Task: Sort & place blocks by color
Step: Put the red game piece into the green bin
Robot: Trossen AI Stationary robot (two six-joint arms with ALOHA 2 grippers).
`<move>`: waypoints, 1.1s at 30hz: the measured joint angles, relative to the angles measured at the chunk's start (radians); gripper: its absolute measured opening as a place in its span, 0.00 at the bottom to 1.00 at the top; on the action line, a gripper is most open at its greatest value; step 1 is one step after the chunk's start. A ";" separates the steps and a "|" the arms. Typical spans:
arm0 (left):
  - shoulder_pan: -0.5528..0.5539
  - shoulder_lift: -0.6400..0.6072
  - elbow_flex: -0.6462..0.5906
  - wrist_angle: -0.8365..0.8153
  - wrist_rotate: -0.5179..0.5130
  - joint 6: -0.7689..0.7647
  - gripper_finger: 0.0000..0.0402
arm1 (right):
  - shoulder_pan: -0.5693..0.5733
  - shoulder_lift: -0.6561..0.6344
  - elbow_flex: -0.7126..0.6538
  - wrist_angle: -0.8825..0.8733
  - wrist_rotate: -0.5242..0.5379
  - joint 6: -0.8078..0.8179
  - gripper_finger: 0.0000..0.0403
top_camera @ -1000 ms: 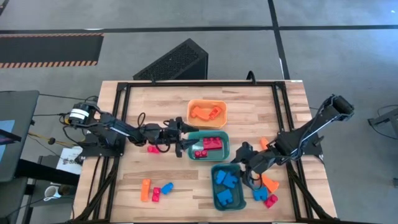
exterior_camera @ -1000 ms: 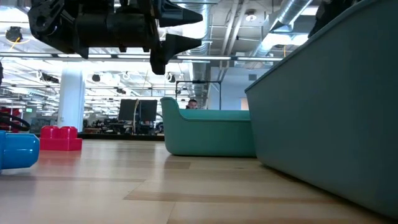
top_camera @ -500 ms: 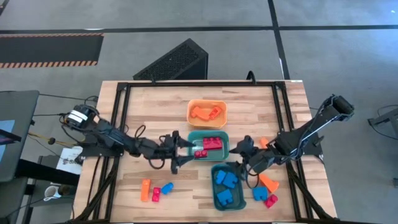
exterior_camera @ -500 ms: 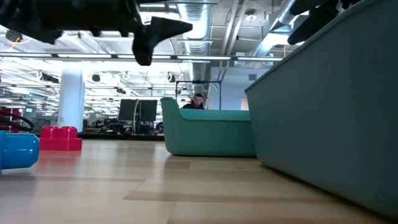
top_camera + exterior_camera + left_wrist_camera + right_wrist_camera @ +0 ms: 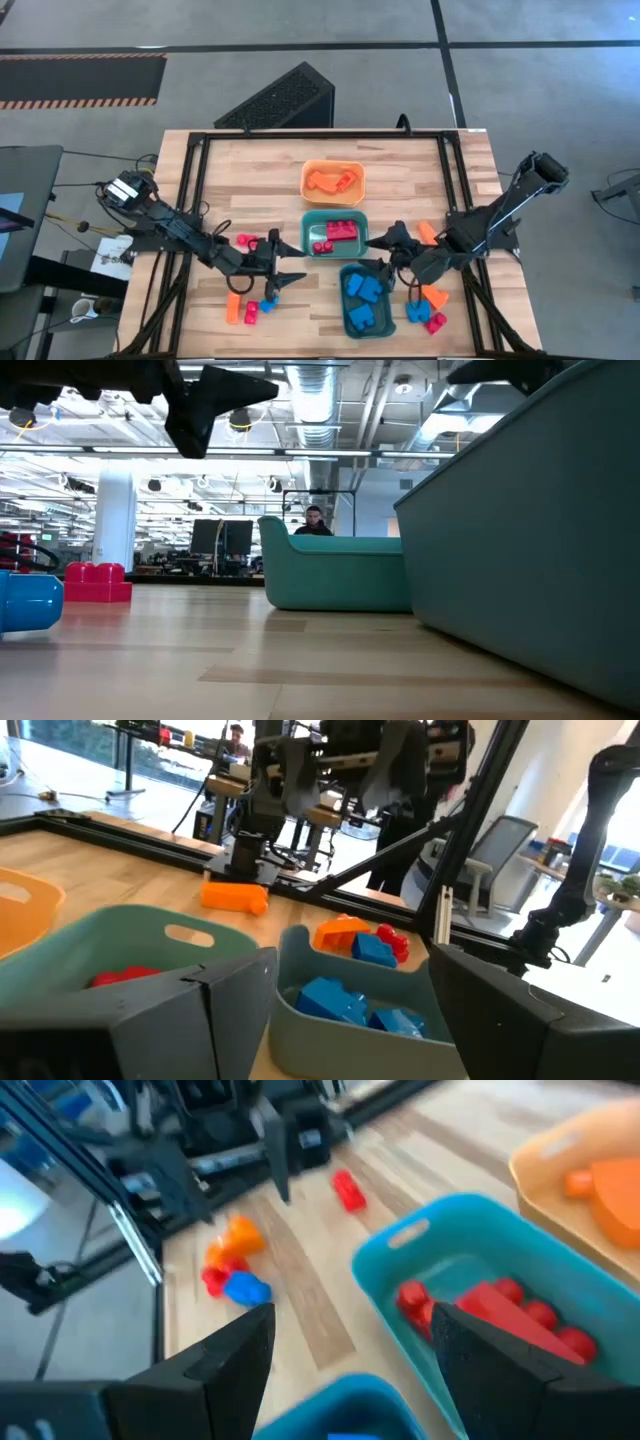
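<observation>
Three bins stand mid-table: an orange bin [image 5: 333, 182] with orange blocks, a teal bin [image 5: 335, 233] with red blocks [image 5: 480, 1305], and a teal bin [image 5: 365, 298] with blue blocks [image 5: 340, 1005]. Loose blocks lie on the wood: a red one [image 5: 243, 240], an orange, red and blue cluster [image 5: 250, 306] at the near left, and orange, blue and red ones [image 5: 428, 305] at the near right. My left gripper [image 5: 288, 264] hangs open above the table, left of the blue-block bin, holding nothing. My right gripper [image 5: 378, 252] hangs open over the gap between the two teal bins, also holding nothing.
A black frame rail [image 5: 190, 200] runs round the table top. A single orange block [image 5: 427, 232] lies right of the red-block bin. Bare wood shows at the far left and far right of the table. A person [image 5: 314, 520] sits far off in the room behind.
My left gripper has swung from the left side of the red-block bin toward the table's near edge and stayed open. My right gripper has turned at the wrist toward the red-block bin, staying open in about the same place. No block has moved.
</observation>
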 joint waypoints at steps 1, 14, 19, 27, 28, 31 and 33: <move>-0.004 0.000 0.000 0.000 -0.001 0.000 0.62 | 0.010 0.000 0.000 0.009 0.017 0.000 0.72; -0.012 -0.002 0.000 -0.005 -0.022 -0.005 0.62 | 0.121 0.092 0.000 0.059 0.148 -0.026 0.72; -0.010 -0.002 0.000 -0.004 -0.052 -0.004 0.62 | 0.124 0.164 -0.001 0.109 0.147 -0.035 0.72; -0.007 -0.002 0.000 0.016 -0.054 0.044 0.62 | 0.122 0.197 -0.001 0.345 0.129 -0.282 0.72; -0.004 -0.002 0.000 0.012 -0.054 0.042 0.62 | 0.122 0.197 -0.001 0.361 0.126 -0.306 0.72; 0.001 -0.002 0.000 0.014 -0.058 0.037 0.62 | 0.122 0.197 0.000 0.405 0.127 -0.381 0.72; 0.000 -0.002 0.000 0.016 -0.059 0.037 0.62 | 0.122 0.197 0.000 0.420 0.128 -0.413 0.72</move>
